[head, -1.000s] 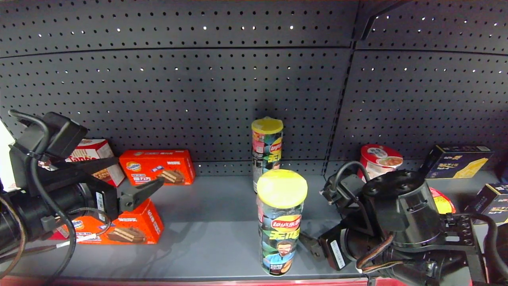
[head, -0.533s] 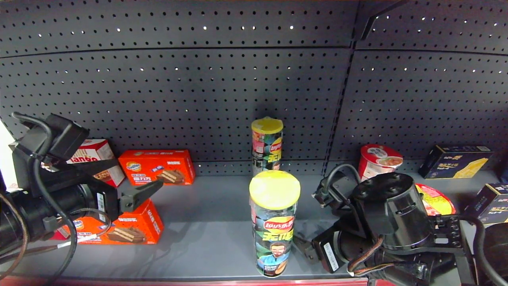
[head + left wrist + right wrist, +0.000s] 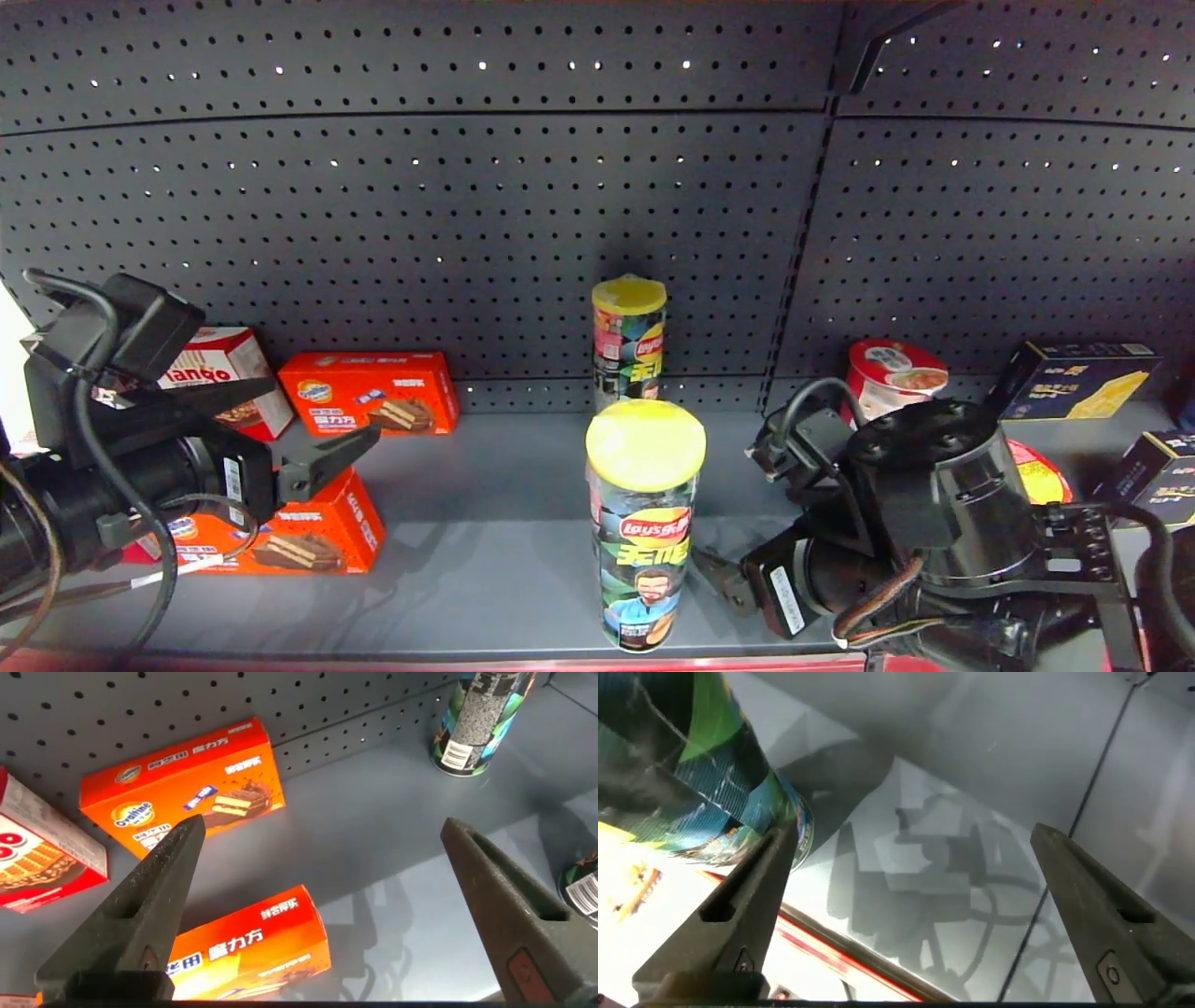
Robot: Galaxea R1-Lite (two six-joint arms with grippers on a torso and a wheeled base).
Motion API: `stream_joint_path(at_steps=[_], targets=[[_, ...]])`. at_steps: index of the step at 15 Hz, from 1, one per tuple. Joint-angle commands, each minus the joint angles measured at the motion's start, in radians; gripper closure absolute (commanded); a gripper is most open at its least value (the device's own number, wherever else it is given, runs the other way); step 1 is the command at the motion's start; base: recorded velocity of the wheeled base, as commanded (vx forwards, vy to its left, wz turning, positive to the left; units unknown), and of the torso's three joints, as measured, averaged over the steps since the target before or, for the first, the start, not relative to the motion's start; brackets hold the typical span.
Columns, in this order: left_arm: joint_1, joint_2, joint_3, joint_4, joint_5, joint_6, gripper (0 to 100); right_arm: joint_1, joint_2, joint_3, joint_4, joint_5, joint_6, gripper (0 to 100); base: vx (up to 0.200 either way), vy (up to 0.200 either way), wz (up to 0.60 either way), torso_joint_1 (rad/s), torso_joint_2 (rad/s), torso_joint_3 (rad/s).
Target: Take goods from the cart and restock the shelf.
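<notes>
Near the shelf [image 3: 485,523] front edge, chip can [image 3: 644,523] stands upright, lined up with rear can [image 3: 628,345], likely for neat facing. Right gripper [image 3: 912,835] spread open beside it; left gripper [image 3: 320,826] open, empty.

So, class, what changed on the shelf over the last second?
The front can slid slightly left as the right gripper moved left with it; the gripper, open, then drew back to the right. The back can, orange boxes and left gripper barely changed.
</notes>
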Motion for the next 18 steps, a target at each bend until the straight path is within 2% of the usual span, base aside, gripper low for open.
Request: stream_joint_path(at_steps=[1, 3, 6, 8, 9, 11, 12, 13, 15, 16, 17, 18], targets=[[-0.002, -0.031, 0.011, -0.001, 0.001, 0.000, 0, -0.008, -0.095, 0.001, 0.001, -0.003, 0.010, 0, 0.000, 0.000, 0.00, 0.000, 0.00, 0.000], [0.006, -0.108, 0.051, -0.001, 0.004, -0.003, 0, -0.044, -0.213, 0.015, 0.003, -0.008, 0.015, 0, 0.000, 0.000, 0.00, 0.000, 0.00, 0.000], [0.051, -0.228, 0.130, -0.001, 0.004, -0.003, 0, -0.124, -0.351, 0.077, 0.001, -0.008, 0.013, 0, 0.000, 0.000, 0.00, 0.000, 0.00, 0.000], [0.055, -0.312, 0.178, -0.001, 0.009, -0.023, 0, -0.179, -0.432, 0.113, 0.003, -0.008, 0.013, 0, 0.000, 0.000, 0.00, 0.000, 0.00, 0.000], [0.080, -0.346, 0.193, -0.001, 0.011, -0.039, 0, -0.205, -0.461, 0.123, 0.003, -0.008, 0.011, 0, 0.000, 0.000, 0.00, 0.000, 0.00, 0.000], [0.189, -0.403, 0.213, 0.001, 0.006, -0.048, 0, -0.278, -0.517, 0.125, 0.001, -0.008, 0.008, 0, 0.000, 0.000, 0.00, 0.000, 0.00, 0.000], [0.212, -0.432, 0.225, 0.002, 0.006, -0.058, 0, -0.317, -0.546, 0.127, 0.001, -0.008, 0.007, 0, 0.000, 0.000, 0.00, 0.000, 0.00, 0.000], [0.215, -0.472, 0.241, 0.009, 0.011, -0.078, 0, -0.362, -0.583, 0.134, 0.003, -0.008, 0.007, 0, 0.000, 0.000, 0.00, 0.000, 0.00, 0.000], [0.216, -0.534, 0.273, 0.018, 0.012, -0.086, 0, -0.431, -0.636, 0.166, 0.003, -0.006, 0.005, 0, 0.000, 0.000, 0.00, 0.000, 0.00, 0.000], [0.216, -0.608, 0.320, 0.041, 0.034, -0.086, 0, -0.508, -0.704, 0.217, 0.003, -0.004, -0.002, 0, 0.000, 0.000, 0.00, 0.000, 0.00, 0.000], [0.216, -0.640, 0.339, 0.058, 0.043, -0.086, 0, -0.548, -0.736, 0.240, 0.003, -0.003, -0.019, 0, 0.000, 0.000, 0.00, 0.000, 0.00, 0.000], [0.215, -0.734, 0.377, 0.114, 0.046, -0.088, 0, -0.663, -0.833, 0.315, 0.003, 0.005, -0.065, 0, 0.000, 0.000, 0.00, 0.000, 0.00, 0.000]])
